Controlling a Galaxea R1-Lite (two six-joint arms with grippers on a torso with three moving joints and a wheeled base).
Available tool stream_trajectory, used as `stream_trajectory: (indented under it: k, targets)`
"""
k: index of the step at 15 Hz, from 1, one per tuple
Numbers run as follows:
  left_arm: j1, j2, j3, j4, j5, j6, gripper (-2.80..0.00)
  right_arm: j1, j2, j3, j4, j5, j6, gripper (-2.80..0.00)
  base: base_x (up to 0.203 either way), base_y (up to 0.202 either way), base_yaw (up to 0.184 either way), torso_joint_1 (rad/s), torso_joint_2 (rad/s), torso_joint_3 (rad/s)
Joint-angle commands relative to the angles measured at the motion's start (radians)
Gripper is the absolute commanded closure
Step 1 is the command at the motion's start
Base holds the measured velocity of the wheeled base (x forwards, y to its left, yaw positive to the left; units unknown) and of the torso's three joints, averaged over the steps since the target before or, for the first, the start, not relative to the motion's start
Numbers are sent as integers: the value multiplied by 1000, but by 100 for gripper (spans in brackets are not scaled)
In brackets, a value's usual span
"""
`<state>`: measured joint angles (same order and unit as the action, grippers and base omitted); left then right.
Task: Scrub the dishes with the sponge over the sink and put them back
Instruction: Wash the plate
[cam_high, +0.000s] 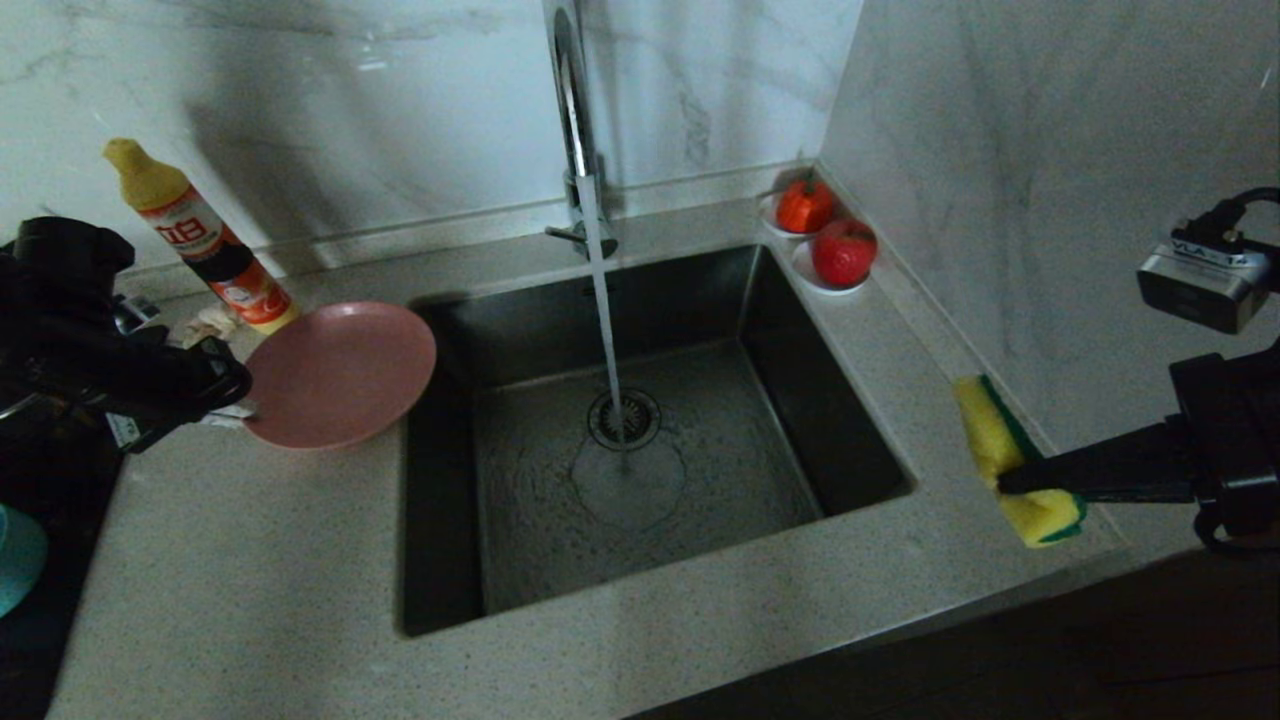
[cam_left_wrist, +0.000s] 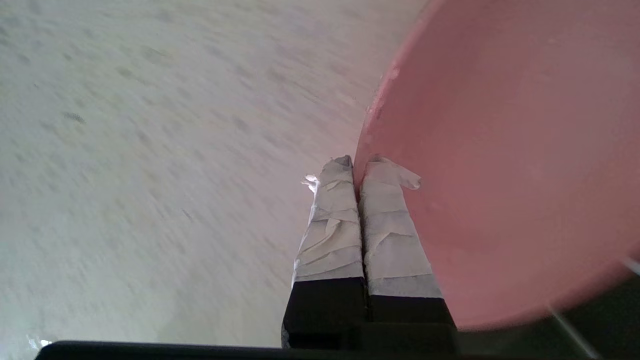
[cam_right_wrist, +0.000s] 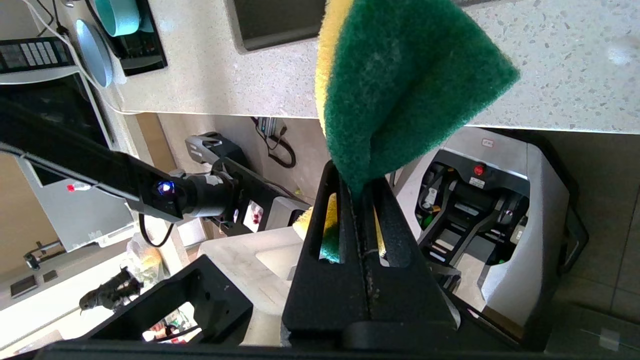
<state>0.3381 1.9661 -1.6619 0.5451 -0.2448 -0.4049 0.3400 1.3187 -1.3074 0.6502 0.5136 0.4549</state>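
Left tool (cam_left_wrist: 357, 165) seen clamped on the rim of the pink plate (cam_high: 340, 373), taped fingers (cam_left_wrist: 332, 225) pressed together with the plate edge between them. Plate noted at the sink's left edge, partly over the bench (cam_high: 250, 560) and partly over the basin; whether it rests on the bench or is raised cannot be told.

Right tool (cam_right_wrist: 361, 192) seen closed on the sponge (cam_high: 1010, 455), which is pinched and folded, green scouring face showing in the right wrist view. Sponge held above the bench on the sink's right side, near the wall, well apart from the plate.

Progress judged early: both items are gripped, but plate and sponge are not yet brought together over the sink (cam_high: 640, 440). Scrubbing and returning of the plate remain. The teal bowl (cam_high: 15, 560) is glimpsed at the far left edge, untouched as far as can be judged; its turn remains too.

Surroundings: faucet (cam_high: 575, 120) running, stream falling onto the drain. Detergent bottle (cam_high: 200, 240) standing just behind the plate. Two white saucers with red fruit (cam_high: 825, 240) in the back right corner. The water stream and faucet neck lie between the two tools and may be met on the way to the middle.
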Motion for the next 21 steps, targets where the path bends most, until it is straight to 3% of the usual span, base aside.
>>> stream_trajectory:
  k: [1, 4, 8, 9, 10, 12, 14, 17, 21]
  targets:
    - [0, -121, 19, 1, -23, -2, 0, 1, -10, 4, 6, 3, 4, 0, 0, 0, 0, 0, 0, 0]
    - [-2, -221, 58, -1, -103, -1, 0, 1, -22, 29, 3, 3, 4, 0, 0, 0, 0, 0, 0, 0]
    - [-4, -261, 89, -1, -141, 4, 0, 1, -30, 34, 3, 3, 4, 0, 0, 0, 0, 0, 0, 0]
    - [-5, -287, 114, -5, -177, 8, 0, 1, -32, 34, 3, 3, 4, 0, 0, 0, 0, 0, 0, 0]
    - [-7, -314, 135, -7, -225, 20, 0, 1, -32, 34, 3, 3, 4, 0, 0, 0, 0, 0, 0, 0]
    - [-53, -350, 177, -8, -248, 58, 0, 1, -35, 35, 3, 3, 4, 0, 0, 0, 0, 0, 0, 0]
    - [-115, -357, 202, -20, -207, 82, 0, 1, -35, 34, 3, 3, 2, 0, 0, 0, 0, 0, 0, 0]
    - [-237, -326, 237, -89, -76, 85, 0, 1, -30, 36, 3, 2, 2, 0, 0, 0, 0, 0, 0, 0]
    - [-402, -256, 250, -155, 30, 42, 0, -1, -13, 33, 0, 0, -1, 0, 0, 0, 0, 0, 0, 0]
